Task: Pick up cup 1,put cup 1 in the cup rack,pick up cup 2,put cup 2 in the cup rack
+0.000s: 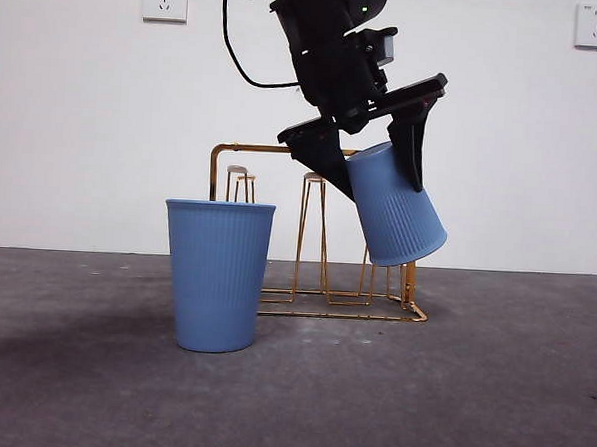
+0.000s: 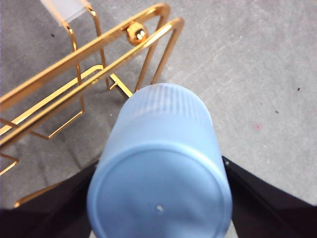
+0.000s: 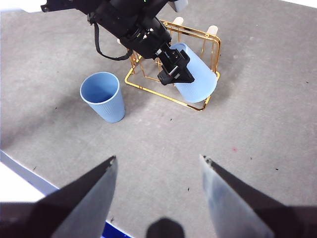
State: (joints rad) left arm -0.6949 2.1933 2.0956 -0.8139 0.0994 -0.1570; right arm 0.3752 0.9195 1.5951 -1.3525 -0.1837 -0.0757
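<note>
While the left gripper [image 1: 374,162] clamps its two black jaws on either side of a ribbed blue cup [image 1: 394,211], that cup hangs tilted with its mouth turned downward and its closed base up between the jaws, raised off the table over the end of the cup rack [image 1: 314,302]. In the left wrist view the cup's flat base [image 2: 159,196] faces the camera and the gold wire of the rack lies just beyond it. The rack's pale-tipped upright pegs [image 1: 314,176] stand bare just beside the held cup. A second blue cup [image 1: 217,275] stands upright and empty on the grey table [image 1: 490,394], on the far side of the rack from the left gripper. The right gripper [image 3: 157,168] hovers well apart with jaws spread wide and nothing between them. No cup shows readable writing.
</note>
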